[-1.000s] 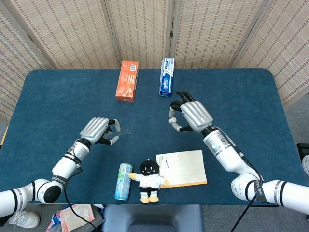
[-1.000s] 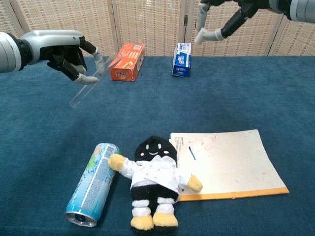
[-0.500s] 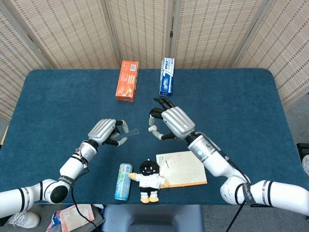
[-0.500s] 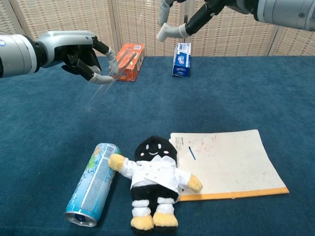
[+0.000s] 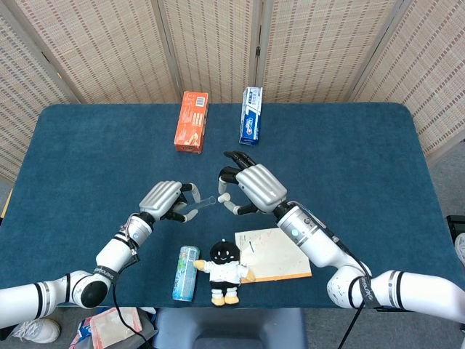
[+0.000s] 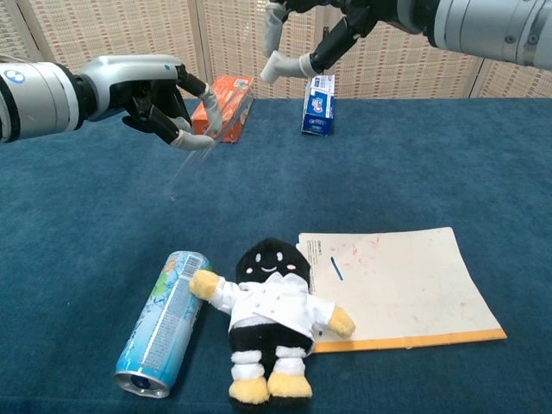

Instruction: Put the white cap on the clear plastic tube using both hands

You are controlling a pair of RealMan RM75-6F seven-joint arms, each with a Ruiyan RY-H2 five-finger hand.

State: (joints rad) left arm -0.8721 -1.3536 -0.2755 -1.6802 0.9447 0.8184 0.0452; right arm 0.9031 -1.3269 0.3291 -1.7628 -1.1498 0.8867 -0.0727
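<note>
We saw the left hand (image 5: 166,199) raised above the blue table (image 5: 87,145), its fingers curled around the clear plastic tube (image 6: 210,142). The tube slanted through that hand, one end poking up past the fingertips toward the right hand (image 5: 251,188), the other hanging down below the palm in the chest view. In the head view the tube's upper end (image 5: 207,201) reached out just short of the right hand's fingers.

The right hand hovered close beside the left, also off the table. It pinched the white cap (image 6: 273,18) between thumb and a finger, while its other fingers stayed spread. The cap sat near the tube's raised end but apart from it; we could not tell how well the two lined up.

Beyond the hands, toward the far edge of the table, lay an orange box (image 5: 192,121) and a blue-and-white box (image 5: 251,115), well apart from both hands. Below the hands, nearer the robot, we saw a can (image 6: 164,322) lying on its side, a plush doll (image 6: 267,317) on its back just beside the can, and a paper pad (image 6: 397,285) under the doll's arm, beneath the right forearm in the head view.
</note>
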